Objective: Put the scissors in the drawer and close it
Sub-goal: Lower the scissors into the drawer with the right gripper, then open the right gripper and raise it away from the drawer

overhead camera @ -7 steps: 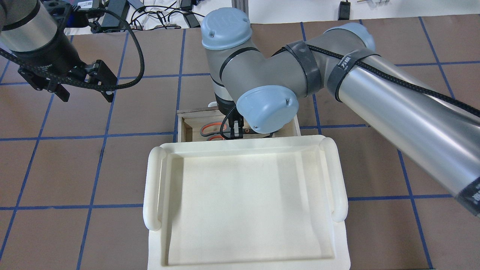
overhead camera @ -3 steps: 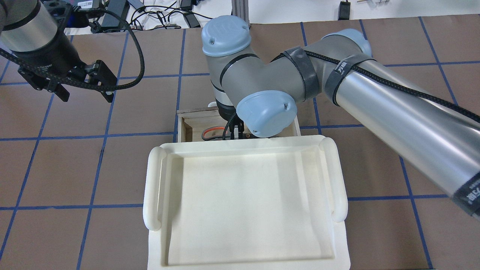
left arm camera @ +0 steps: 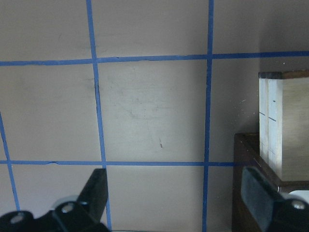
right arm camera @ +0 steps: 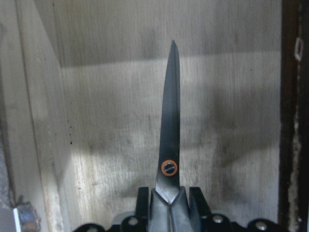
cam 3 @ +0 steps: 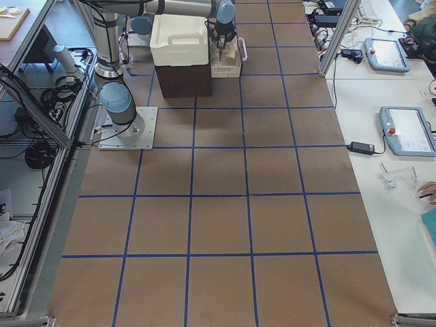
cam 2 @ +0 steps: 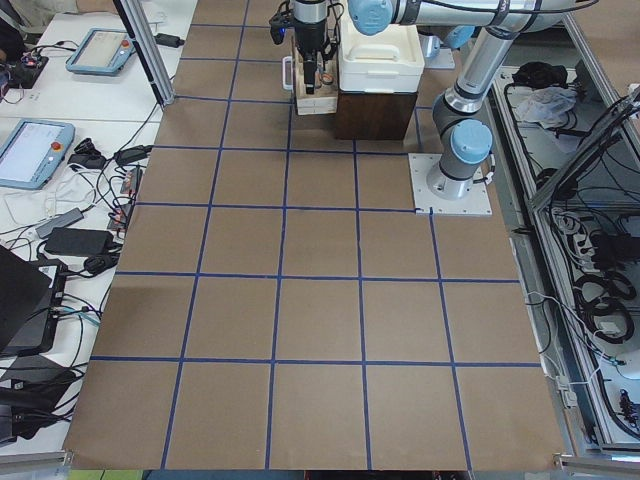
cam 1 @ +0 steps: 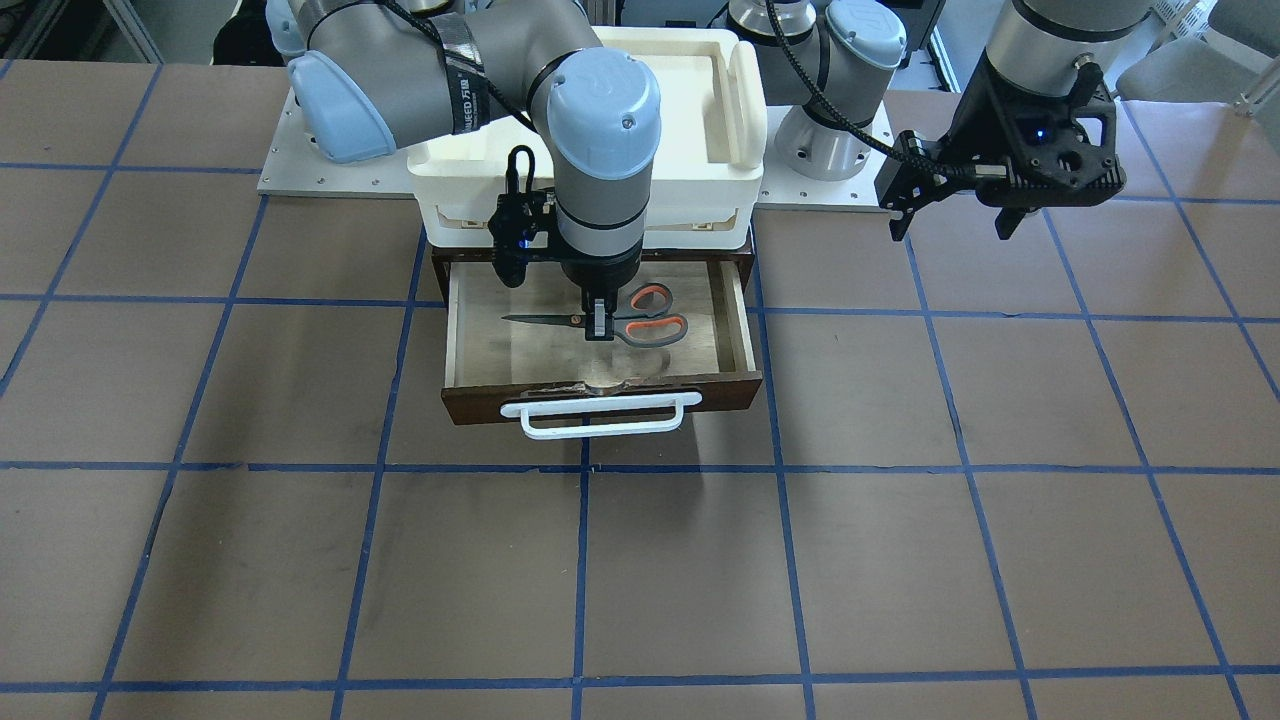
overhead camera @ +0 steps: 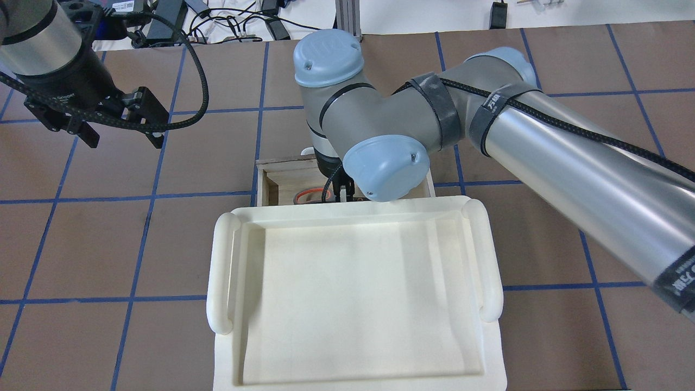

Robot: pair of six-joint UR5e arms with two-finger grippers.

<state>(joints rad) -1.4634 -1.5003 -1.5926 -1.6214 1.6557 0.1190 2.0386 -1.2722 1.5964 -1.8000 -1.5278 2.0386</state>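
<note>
The robot's right end effector (cam 1: 598,326) reaches down into the open drawer (cam 1: 720,392), its two fingers closed on the scissors (cam 1: 632,320) just behind the orange pivot screw (right arm camera: 169,167). The scissors lie level over the pale plywood floor, roughly midway across the drawer. Their closed dark blades point toward the robot's right and their grey, orange-lined handles toward its left. Whether they rest on the floor or hang just above it cannot be told. The right wrist view looks straight along the blade, with the drawer's front wall on one side and the dark cabinet edge on the other. The drawer is pulled well out from under the white plastic tray (overhead camera: 225,271), which sits on top of a dark brown cabinet (cam 2: 375,115). The drawer's white bar handle (cam 1: 600,412) faces away from the robot, below a chipped top edge. From overhead, the right arm and the tray hide most of the drawer, leaving only one orange handle loop in sight. The left end effector (overhead camera: 125,136) hangs well apart on the robot's left, fingers spread and holding nothing, above the brown surface (cam 1: 900,500) with its grid of blue tape.
</note>
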